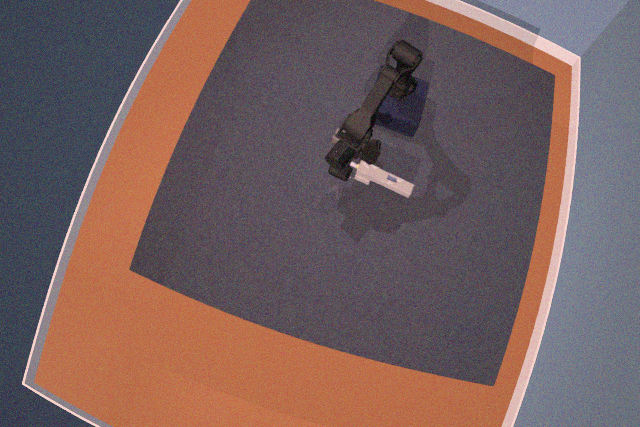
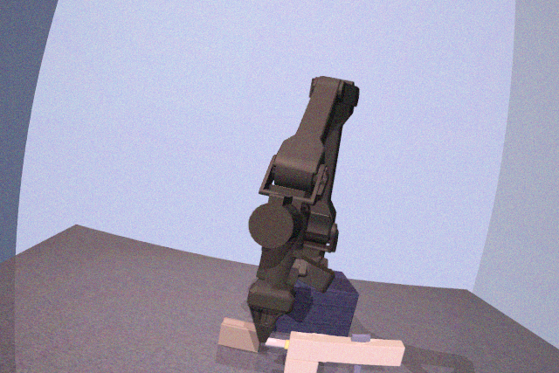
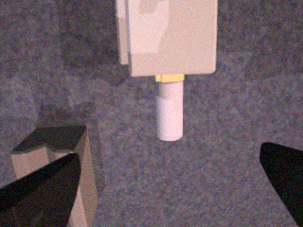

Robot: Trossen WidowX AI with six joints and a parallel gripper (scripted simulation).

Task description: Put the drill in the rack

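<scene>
A pale drill body (image 1: 403,187) (image 2: 338,350) (image 3: 189,43) holds the blue key (image 1: 392,178) (image 2: 361,337). The key's head sits low on the body's top, and its lower end shows beneath. The white drill (image 1: 354,165) (image 2: 276,341) (image 3: 170,113) sticks out of the body's end past a yellow collar. My gripper (image 3: 169,150) is open and empty, its fingers wide apart on either side of the drill's line, just beyond its tip in the wrist view. The tan grooved rack (image 2: 237,334) (image 3: 90,189) stands to the left of the drill's line, partly hidden by my left finger.
A dark blue block (image 1: 408,107) (image 2: 336,310) stands behind the body, beside the arm's base. The dark mat (image 1: 232,205) has an orange border (image 1: 118,153) and a pale raised rim around it.
</scene>
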